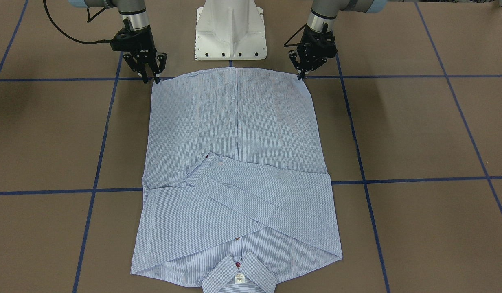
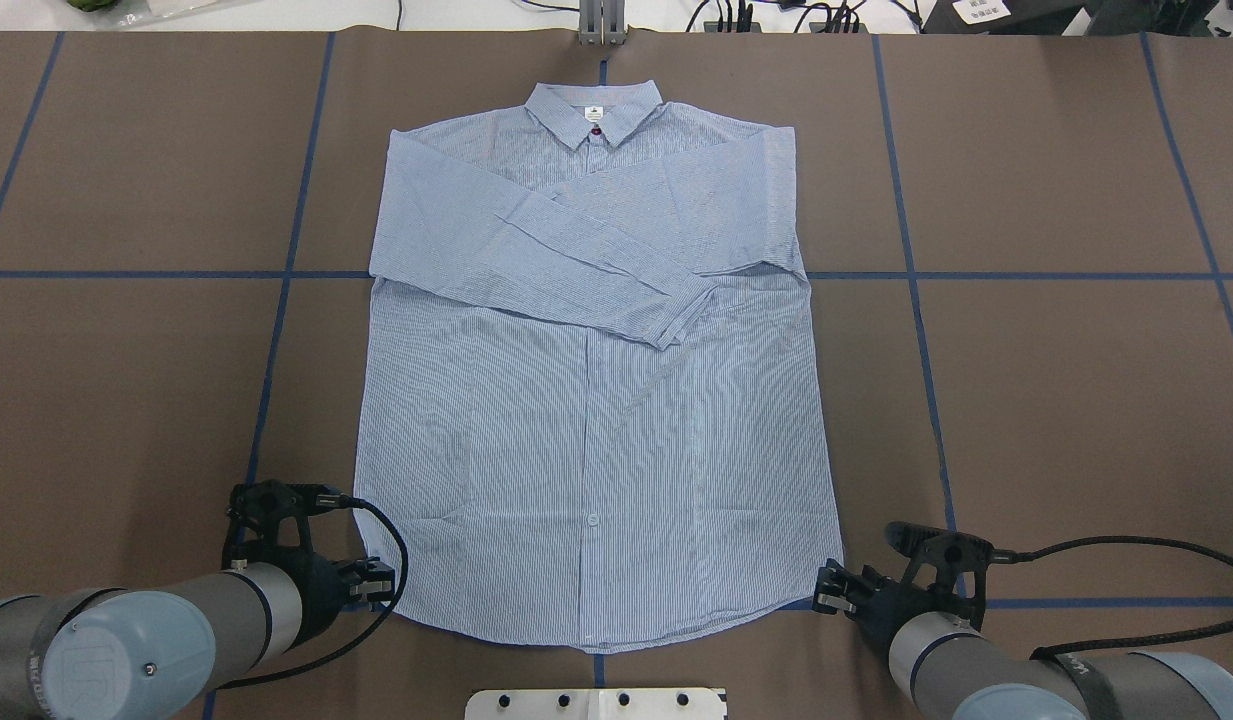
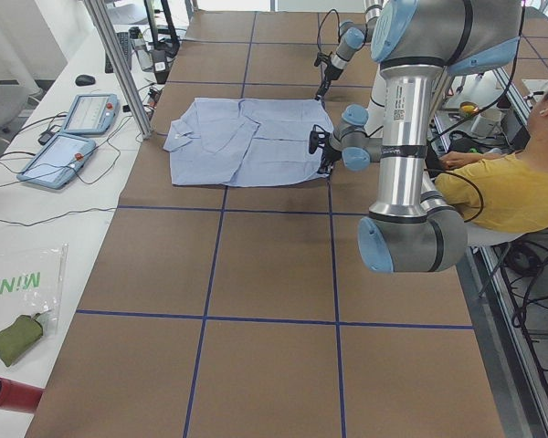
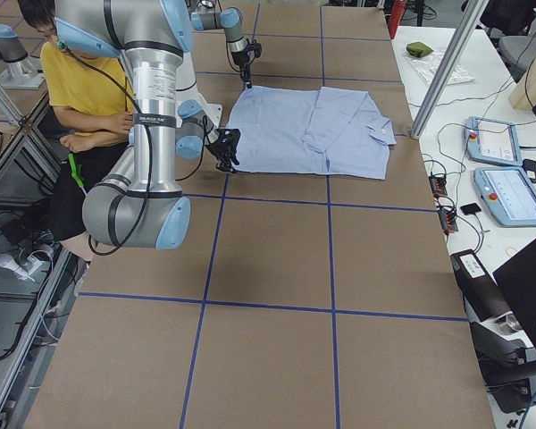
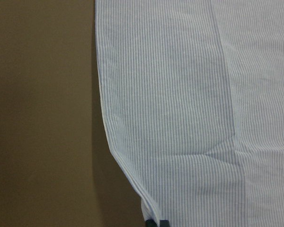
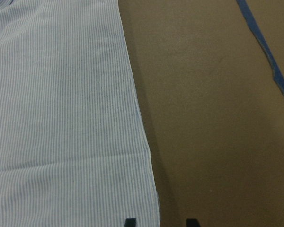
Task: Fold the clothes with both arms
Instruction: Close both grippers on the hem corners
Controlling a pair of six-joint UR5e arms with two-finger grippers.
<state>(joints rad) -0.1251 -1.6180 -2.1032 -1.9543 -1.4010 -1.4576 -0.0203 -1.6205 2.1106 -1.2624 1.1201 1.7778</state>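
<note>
Nearest the robot, the left arm (image 2: 126, 640) and the right arm (image 2: 1016, 670) are reached low and forward on either side of the white base (image 1: 231, 32). Each wrist is bent so that its tool is pointed down at the brown bench (image 2: 1056, 400). The left tool (image 1: 302, 74) is set at one hem corner of the light blue striped shirt (image 2: 596, 420), its fingers brought together on the fabric edge, which is seen slightly raised in the left wrist view. The right tool (image 1: 150, 78) is set at the other hem corner, its fingers held apart with the shirt's side edge between them. The shirt is laid flat, front up, in the bench's middle. Farther off, the sleeves (image 2: 536, 245) are folded across the chest, and farthest off the collar (image 2: 596, 105) is seen with its white label (image 2: 594, 113).
</note>
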